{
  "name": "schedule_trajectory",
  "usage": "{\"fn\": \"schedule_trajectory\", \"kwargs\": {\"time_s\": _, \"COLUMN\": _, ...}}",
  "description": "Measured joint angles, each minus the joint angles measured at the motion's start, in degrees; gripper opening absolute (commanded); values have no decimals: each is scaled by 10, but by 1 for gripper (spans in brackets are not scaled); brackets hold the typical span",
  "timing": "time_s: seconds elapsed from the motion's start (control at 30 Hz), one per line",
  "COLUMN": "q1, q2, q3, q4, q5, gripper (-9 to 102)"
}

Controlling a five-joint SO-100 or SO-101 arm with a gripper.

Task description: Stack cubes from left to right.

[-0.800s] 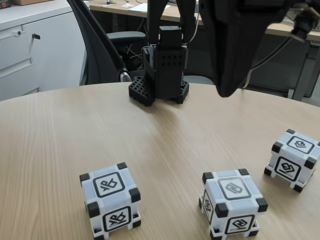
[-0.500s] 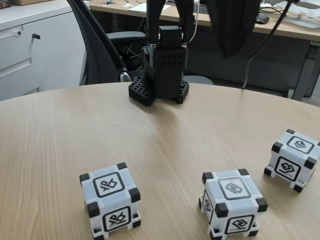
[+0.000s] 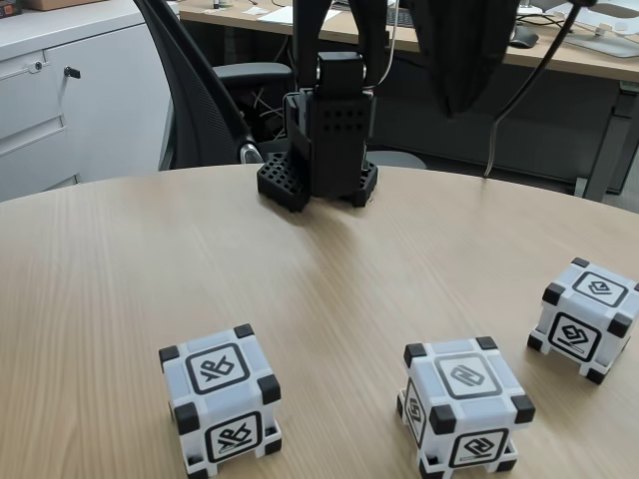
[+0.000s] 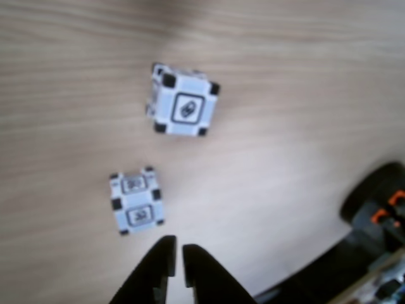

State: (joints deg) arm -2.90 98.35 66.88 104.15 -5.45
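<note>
My table [image 3: 130, 249] is lying pale and wood-grained under me, its rounded far edge curving past my black base [image 3: 318, 165], which is sitting at the far middle of the fixed view. Three cubes are resting directly on the wood, well apart from one another. The left cube [image 3: 220, 401] is sitting at the near edge, the middle cube [image 3: 461, 404] is sitting near as well, and the right cube [image 3: 587, 317] is standing a little farther back by the right border. In the other view, two cubes are showing blurred on the same wood [image 4: 304, 95], one [image 4: 183, 101] beyond the other [image 4: 137, 200].
</note>
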Motion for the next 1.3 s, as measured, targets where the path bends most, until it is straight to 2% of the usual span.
{"fn": "schedule_trajectory", "kwargs": {"time_s": 0.8, "q1": 0, "q2": 1, "q3": 0, "q4": 0, "q5": 13, "gripper": 0}}
{"fn": "schedule_trajectory", "kwargs": {"time_s": 1.3, "q1": -4, "q2": 57, "q3": 0, "q4": 0, "q5": 24, "gripper": 0}}
